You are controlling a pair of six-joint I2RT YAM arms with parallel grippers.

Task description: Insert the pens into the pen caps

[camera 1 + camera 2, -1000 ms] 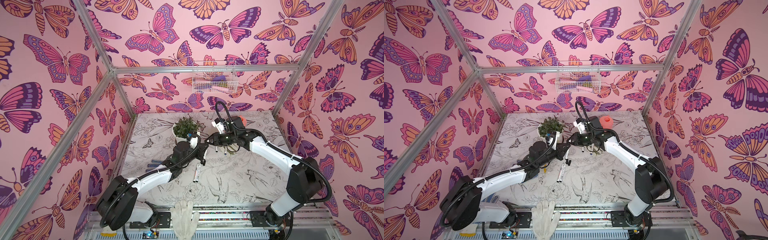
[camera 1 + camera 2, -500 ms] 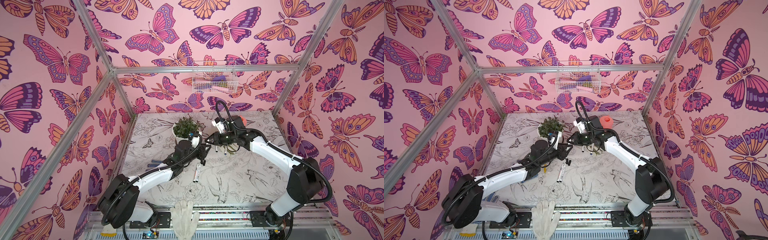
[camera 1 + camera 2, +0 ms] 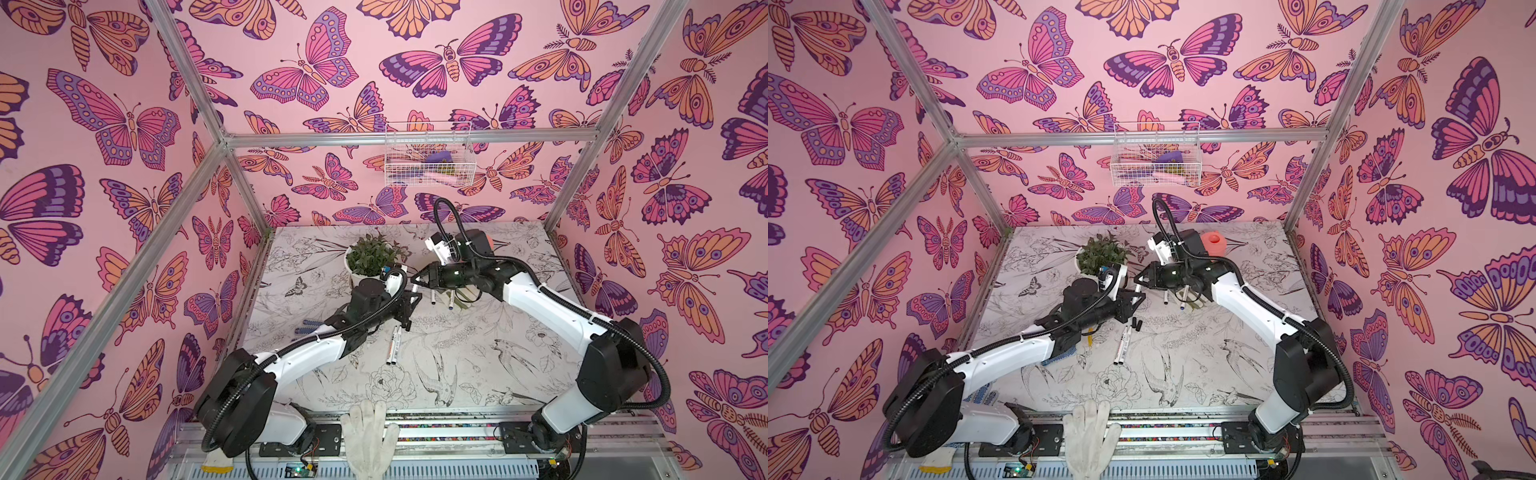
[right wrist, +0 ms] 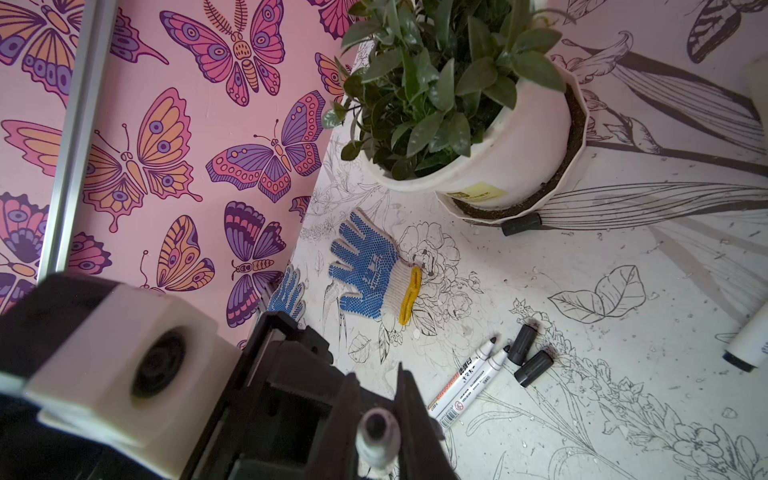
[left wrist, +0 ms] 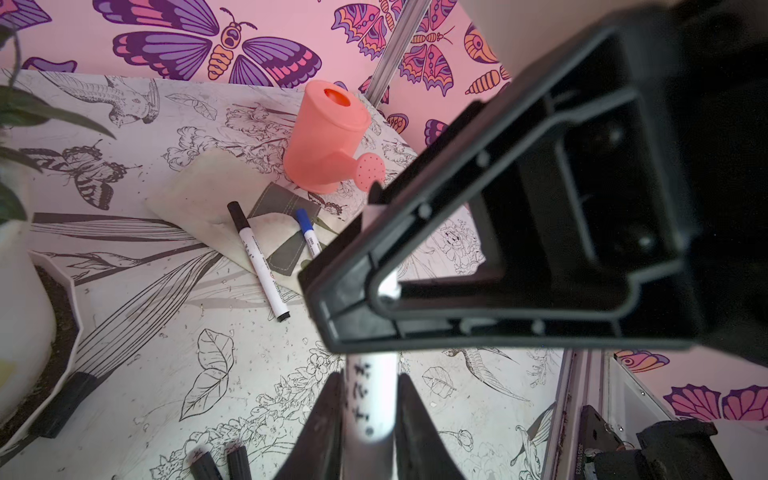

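Observation:
One of the pens [image 5: 370, 399], a white barrel with dark print, lies between the fingers of my left gripper [image 5: 369, 432], which press on both its sides. The same pen runs on into my right gripper [image 4: 378, 432], shut on it, with a round end [image 4: 376, 428] facing that wrist camera. In both top views the left gripper [image 3: 410, 297] [image 3: 1137, 296] and right gripper [image 3: 416, 280] [image 3: 1136, 283] meet tip to tip above the table's middle. Two uncapped pens [image 4: 469, 374] [image 3: 394, 345] lie side by side by two black pen caps [image 4: 519, 338] [image 4: 534, 368]. A third cap [image 4: 519, 224] lies against the plant's saucer.
A black-capped pen [image 5: 259, 262] and a blue-capped pen [image 5: 309, 235] rest on a pale cloth pouch [image 5: 199, 195]. Behind stand a salmon watering can [image 5: 328, 141] and a potted plant [image 3: 370, 259]. Blue-dotted gloves [image 4: 370, 270] lie at the left wall, a white glove [image 3: 368, 436] at the front rail.
My right gripper has stayed about where it was, its tips by the left gripper. The left gripper rose a little and re-gripped the pen. The loose pens and caps stayed put.

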